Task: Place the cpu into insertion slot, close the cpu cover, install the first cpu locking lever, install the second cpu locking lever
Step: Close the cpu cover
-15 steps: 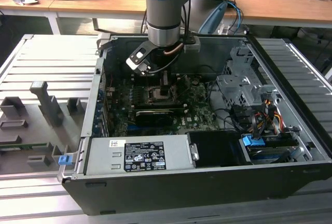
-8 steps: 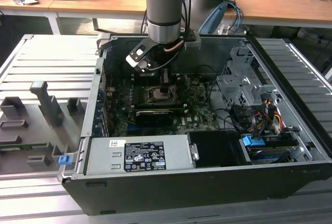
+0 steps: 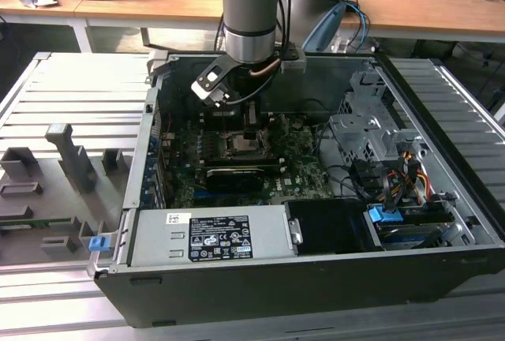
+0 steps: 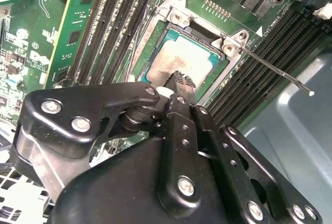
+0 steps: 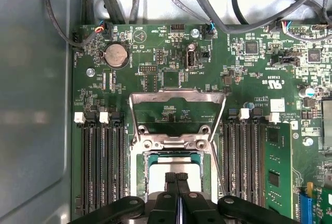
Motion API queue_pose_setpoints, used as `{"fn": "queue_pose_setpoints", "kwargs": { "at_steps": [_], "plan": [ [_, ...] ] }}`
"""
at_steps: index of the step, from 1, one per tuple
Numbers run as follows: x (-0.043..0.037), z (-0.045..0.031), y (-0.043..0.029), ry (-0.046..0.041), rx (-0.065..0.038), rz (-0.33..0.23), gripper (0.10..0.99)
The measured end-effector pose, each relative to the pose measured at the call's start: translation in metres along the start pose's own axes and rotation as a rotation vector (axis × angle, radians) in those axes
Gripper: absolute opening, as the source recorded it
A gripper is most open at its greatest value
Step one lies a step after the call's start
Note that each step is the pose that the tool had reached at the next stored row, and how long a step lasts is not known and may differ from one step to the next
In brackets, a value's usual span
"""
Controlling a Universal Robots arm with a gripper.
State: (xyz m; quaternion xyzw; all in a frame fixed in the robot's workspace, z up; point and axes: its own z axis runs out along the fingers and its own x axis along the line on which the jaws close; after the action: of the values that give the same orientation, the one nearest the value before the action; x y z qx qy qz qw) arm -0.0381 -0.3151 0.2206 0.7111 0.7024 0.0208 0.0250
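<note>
The cpu point(image 4: 189, 58), a pale silver-tan square, lies flat in the insertion slot point(image 4: 151, 41) on the green motherboard. My gripper point(image 4: 180, 77) is shut, its two black fingertips pressed together on the middle of the chip's face. In the first wrist view the gripper point(image 5: 176, 176) stands over the cpu point(image 5: 158, 166). The cpu cover point(image 5: 176, 96), a silver frame, is swung open away from the slot. A thin locking lever point(image 4: 280, 73) sticks out unlatched beside the socket. From the exterior view, the gripper point(image 3: 248, 129) hangs inside the open computer case above the socket point(image 3: 237, 148).
Black memory slots point(image 5: 101, 162) flank the socket on both sides. A green card point(image 5: 277, 167) stands beside them. Cables point(image 5: 207, 1) run along the board's edge. A grey power supply point(image 3: 209, 238), a drive cage point(image 3: 363, 132) and grey fixtures point(image 3: 71, 159) surround the work area.
</note>
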Motion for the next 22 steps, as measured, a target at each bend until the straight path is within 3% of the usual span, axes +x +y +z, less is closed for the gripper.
{"fn": "queue_pose_setpoints", "kwargs": {
  "at_steps": [8, 14, 18, 22],
  "plan": [
    [-0.0011, -0.0023, 0.0002, 0.0000, 0.001, 0.000, 0.106],
    [-0.0011, -0.0082, 0.0010, 0.0005, 0.001, 0.000, 0.106],
    [-0.0010, -0.0089, 0.0085, 0.0002, 0.001, 0.000, 0.106],
    [-0.0011, -0.0231, 0.0095, 0.0002, 0.001, 0.000, 0.106]
  ]
}}
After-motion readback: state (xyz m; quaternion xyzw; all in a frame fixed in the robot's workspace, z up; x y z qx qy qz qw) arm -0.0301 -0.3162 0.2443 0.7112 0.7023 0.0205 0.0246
